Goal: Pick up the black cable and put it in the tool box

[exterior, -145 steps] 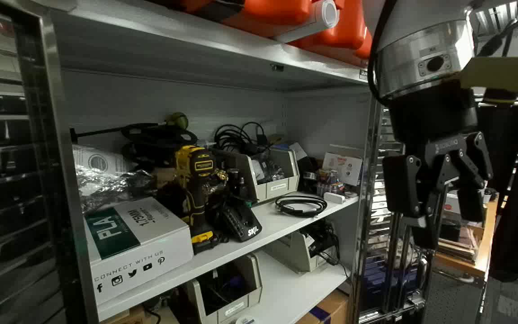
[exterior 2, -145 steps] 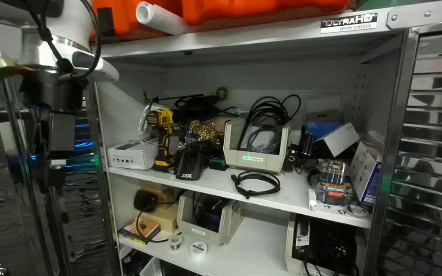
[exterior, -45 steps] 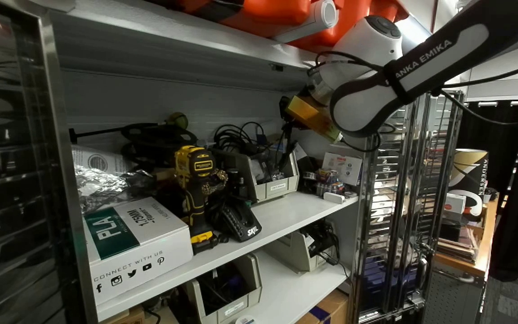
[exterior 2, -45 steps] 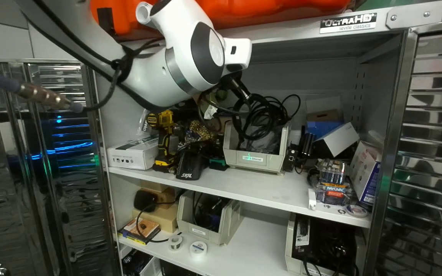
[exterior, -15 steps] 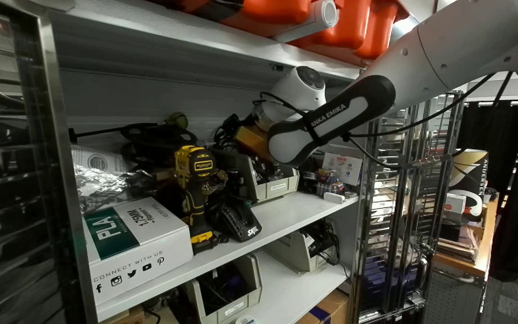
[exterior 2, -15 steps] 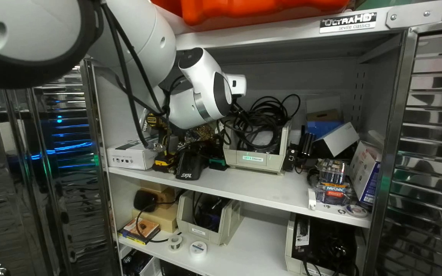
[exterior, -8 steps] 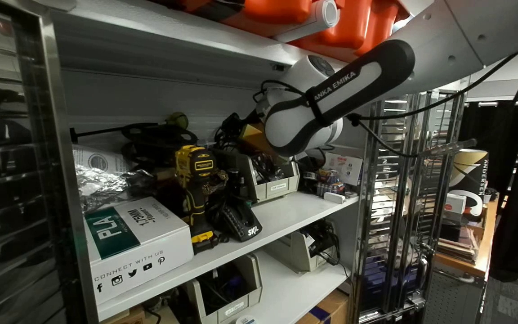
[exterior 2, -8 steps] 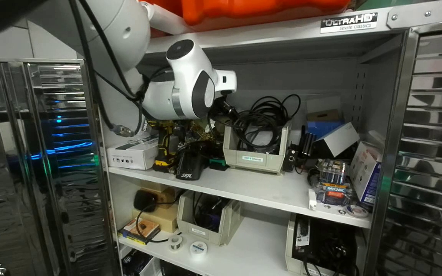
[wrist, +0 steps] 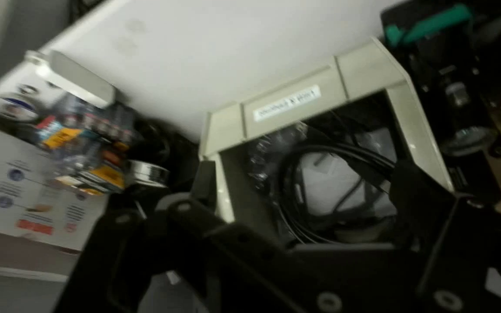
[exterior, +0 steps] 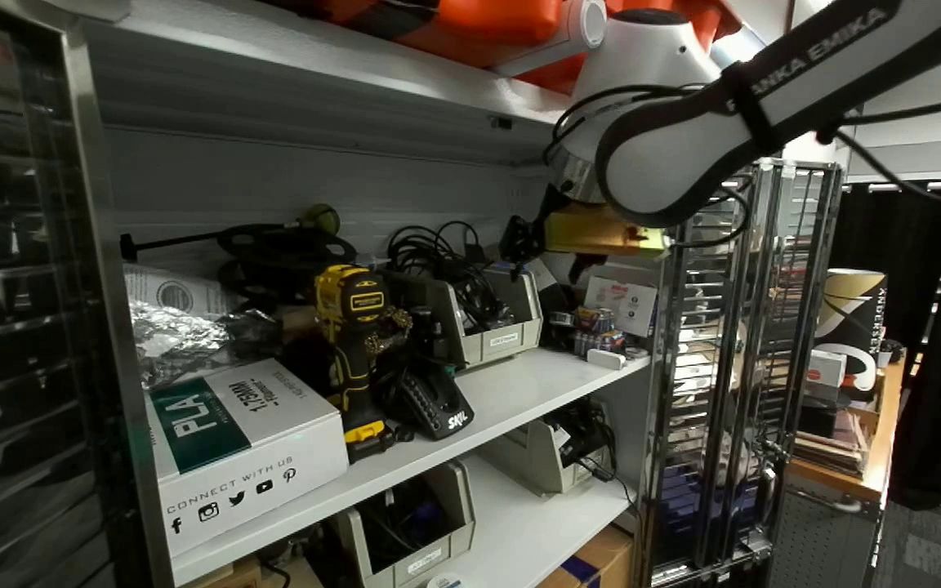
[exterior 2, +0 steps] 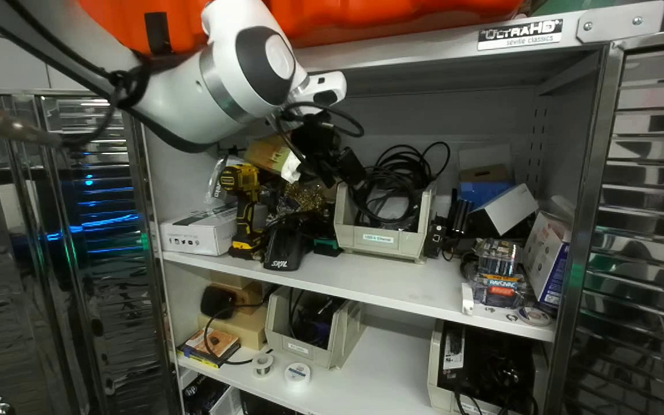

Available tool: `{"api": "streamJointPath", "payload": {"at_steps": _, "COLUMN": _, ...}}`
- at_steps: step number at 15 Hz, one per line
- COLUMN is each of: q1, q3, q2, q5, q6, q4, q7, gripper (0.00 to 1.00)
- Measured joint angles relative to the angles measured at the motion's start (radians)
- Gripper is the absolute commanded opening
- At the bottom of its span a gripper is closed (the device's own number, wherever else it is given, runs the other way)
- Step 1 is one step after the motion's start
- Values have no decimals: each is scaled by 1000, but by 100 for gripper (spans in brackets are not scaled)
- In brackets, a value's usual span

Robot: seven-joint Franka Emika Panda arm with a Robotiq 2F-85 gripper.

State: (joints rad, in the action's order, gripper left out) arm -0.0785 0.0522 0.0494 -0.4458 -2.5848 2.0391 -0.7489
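- While a white shelf (exterior 2: 361, 279) runs across the middle of the frame in both exterior views, a lower shelf (exterior 2: 384, 366) shows beneath it, with a white spool (exterior 2: 298, 376) near the bottom edge.
- On the upper level, a white box (exterior: 250, 445), a yellow-and-black drill (exterior: 352, 359) and a SKIL charger (exterior: 436, 400) stand toward the left; battery packs (exterior 2: 502, 285) lie toward the right.
- Orange cases (exterior 2: 401, 20) fill much of the top edge, with a rolled white tube (exterior: 556, 45) beside them.
- A slatted metal door (exterior 2: 634, 230) takes up the right side of the frame in an exterior view.
- A black curtain (exterior: 936, 384) hangs at the right edge in an exterior view, near a wood-topped desk (exterior: 887, 416), with grey floor (exterior: 924, 555) in the lower right corner.
- The tool box (exterior 2: 408, 245), a pale grey bin with a label (exterior 2: 379, 238), stands near mid-frame; the black cable (wrist: 285, 176) lies coiled inside it.
- The gripper (wrist: 306, 180) holds nothing: its fingers (wrist: 420, 195) stand wide apart in the wrist view, above the tool box.
- The arm (exterior: 683, 155) is cut off by the frame in both exterior views; with a yellowish block (exterior: 601, 230), it covers most of the gripper in an exterior view.
- In the wrist view, the finger right of centre hides one end of the coil, dark linkage blocks the lower part, and the label is too blurred to read.
- In both exterior views the coil is hard to tell from the bigger tangle of black cords (exterior 2: 410, 167); whether a finger touches it, I cannot tell.
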Motion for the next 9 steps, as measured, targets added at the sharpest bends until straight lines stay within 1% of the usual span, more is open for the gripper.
{"api": "streamJointPath", "payload": {"at_steps": 2, "q1": -1, "q3": 11, "q2": 95, "q5": 36, "q6": 173, "q4": 65, "q7": 45, "gripper": 100}}
{"api": "streamJointPath", "payload": {"at_steps": 5, "q1": -2, "q3": 34, "q2": 212, "q5": 196, "q6": 406, "q4": 137, "q7": 188, "gripper": 100}}
{"api": "streamJointPath", "payload": {"at_steps": 9, "q1": -5, "q3": 41, "q2": 323, "q5": 379, "q6": 702, "q4": 174, "q7": 371, "gripper": 100}}
